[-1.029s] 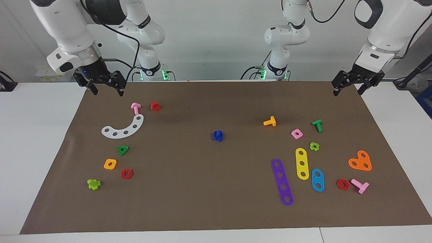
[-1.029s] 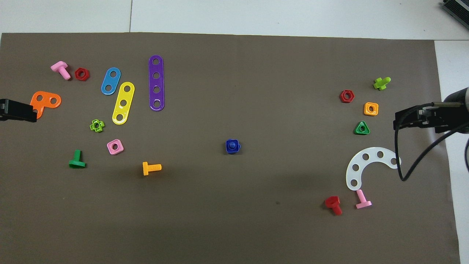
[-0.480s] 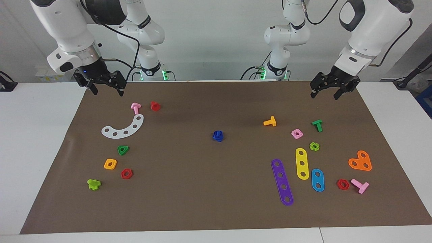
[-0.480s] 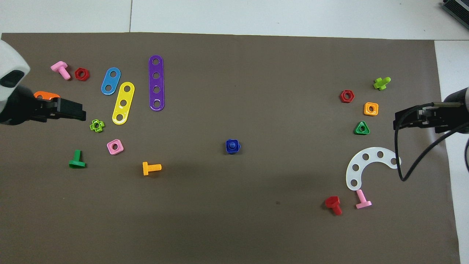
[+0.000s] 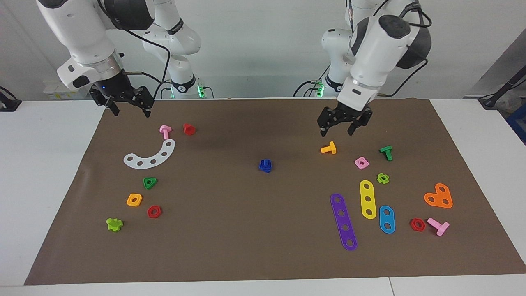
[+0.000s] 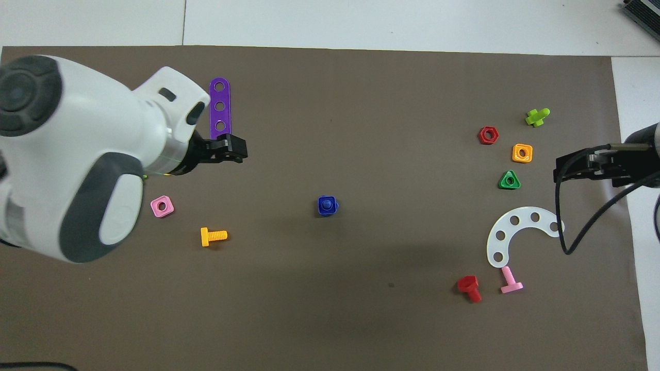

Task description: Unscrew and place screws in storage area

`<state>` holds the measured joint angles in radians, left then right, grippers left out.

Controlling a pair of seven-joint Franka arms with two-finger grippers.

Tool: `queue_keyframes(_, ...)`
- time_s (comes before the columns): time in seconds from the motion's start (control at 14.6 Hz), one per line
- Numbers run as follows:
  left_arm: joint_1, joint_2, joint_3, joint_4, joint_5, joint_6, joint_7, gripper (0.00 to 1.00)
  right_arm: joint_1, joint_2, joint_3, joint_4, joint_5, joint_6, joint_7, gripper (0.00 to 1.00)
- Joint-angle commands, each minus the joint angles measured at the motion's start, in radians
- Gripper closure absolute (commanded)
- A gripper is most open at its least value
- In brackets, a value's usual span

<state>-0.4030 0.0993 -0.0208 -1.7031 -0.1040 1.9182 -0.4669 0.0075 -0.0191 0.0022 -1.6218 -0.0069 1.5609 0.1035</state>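
At the middle of the brown mat [image 5: 246, 246] on the tabletop [image 5: 45, 164] we see the dark-blue bolt w/ its nut [image 5: 266, 165], the two joined as one piece, standing alone and well apart from everything else; in the overhead view it shows as a square w/ a round stub on top [image 6: 327, 205]. Our left hand [image 5: 340, 128] hangs in the air over the mat near the orange bolt [image 5: 328, 148], toward the left arm's end, fingers apart and nothing between them; it isn't touching any part. From overhead the left arm's white body covers much of that end, and the hand's black tip [image 6: 227, 150] overlaps the near end of the purple strip [image 6: 220, 105]. Our right hand [image 5: 127, 106] waits over the middle of the mat's side edge at the right arm's end, close to the white curved strip and the orange square nut, fingers spread, empty. Farther from the robots than the pink bolt and the red bolt lies the white curved strip [image 5: 150, 157], then the green triangle nut [image 5: 150, 182], orange square nut [image 5: 134, 200], red hex nut [image 5: 154, 211] and lime bolt [image 5: 114, 224]. At the left arm's end we also see a pink square nut [image 5: 361, 163], green bolt [image 5: 386, 152], yellow strip [image 5: 367, 199], blue strip [image 5: 386, 219] and orange heart plate [image 5: 439, 196].
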Motion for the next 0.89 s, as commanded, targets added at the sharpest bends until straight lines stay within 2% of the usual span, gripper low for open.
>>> queue_keyframes(0.0, -0.097, 0.079, 0.019, -0.003, 0.036, 0.112, -0.080, 0.00, -0.008, -0.024, 0.002, -0.026, 0.025, 0.008, -0.028, 0.00)
queue_keyframes(0.14, -0.143, 0.132, 0.019, -0.004, 0.037, 0.174, -0.149, 0.00, -0.008, -0.024, 0.001, -0.026, 0.025, 0.008, -0.028, 0.00)
queue_keyframes(0.27, -0.218, 0.225, 0.019, -0.004, 0.040, 0.257, -0.237, 0.02, -0.008, -0.024, 0.002, -0.026, 0.025, 0.008, -0.028, 0.00)
queue_keyframes(0.41, -0.249, 0.301, 0.019, -0.004, 0.072, 0.309, -0.240, 0.03, -0.008, -0.024, 0.002, -0.026, 0.025, 0.008, -0.028, 0.00)
queue_keyframes(0.82, -0.315, 0.313, 0.018, -0.147, 0.144, 0.432, -0.225, 0.08, -0.008, -0.024, 0.002, -0.026, 0.025, 0.008, -0.028, 0.00)
